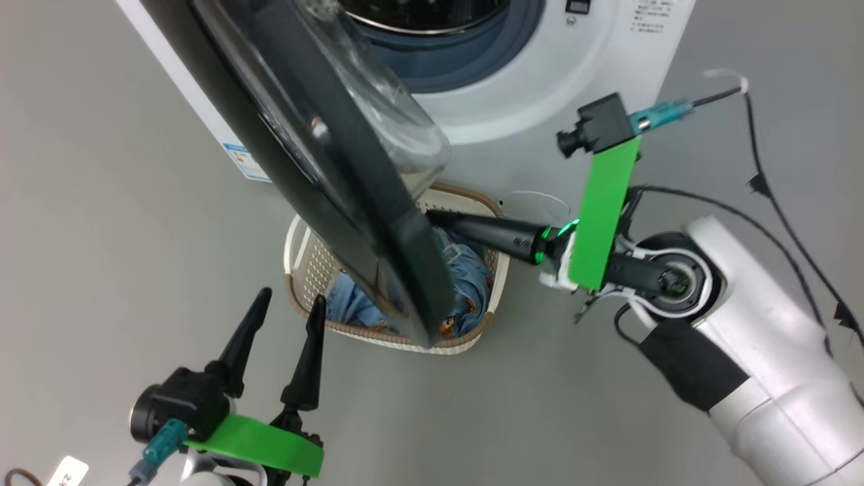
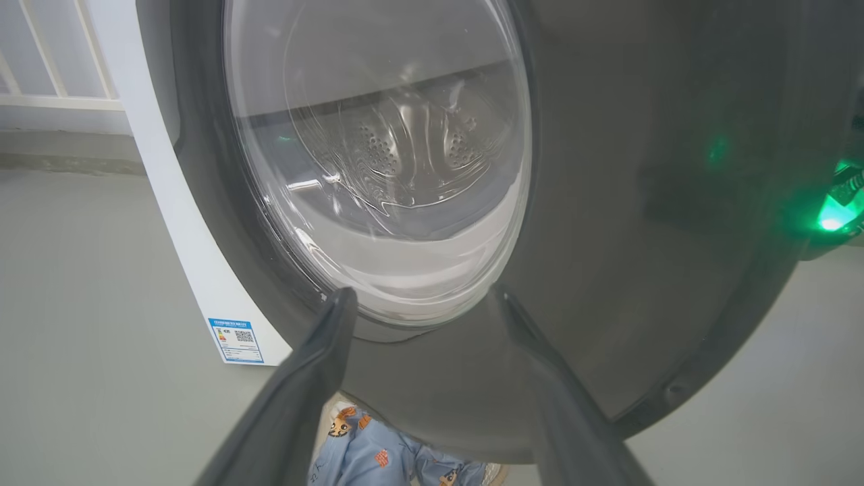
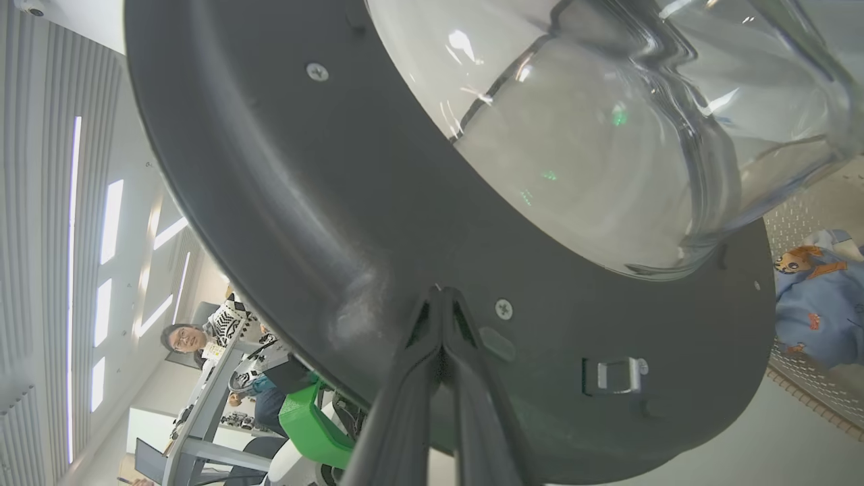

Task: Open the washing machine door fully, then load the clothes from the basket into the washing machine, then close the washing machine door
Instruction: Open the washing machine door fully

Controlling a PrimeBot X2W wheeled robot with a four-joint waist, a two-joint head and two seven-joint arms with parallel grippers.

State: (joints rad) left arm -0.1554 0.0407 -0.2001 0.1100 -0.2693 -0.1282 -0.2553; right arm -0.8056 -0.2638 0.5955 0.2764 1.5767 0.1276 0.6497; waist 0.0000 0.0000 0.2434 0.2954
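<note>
Two grippers, one washing machine door, one basket, one washing machine; I can't count the clothes, they're a bunched heap. In the head view the door is swung partly out with the basket below it on the floor, clothes inside, and the steel drum and grey gasket exposed behind the door. The left gripper is on the door's outer side with its fingers spread wide and nothing between them. The right gripper reaches in on the door's inner side, its tips hidden by the door edge. The left wrist view adds the door's outer face, the drum seen through the glass, the left gripper held just off the rim, clothes below the door, one blue label left of it and one green light past its right edge. The right wrist view has the door's inner face: the right gripper is pinched together, empty, with its tips against the inner rim. It also shows two screws, one latch and clothes off the door's right edge. A person sits at a desk beyond the door.
</note>
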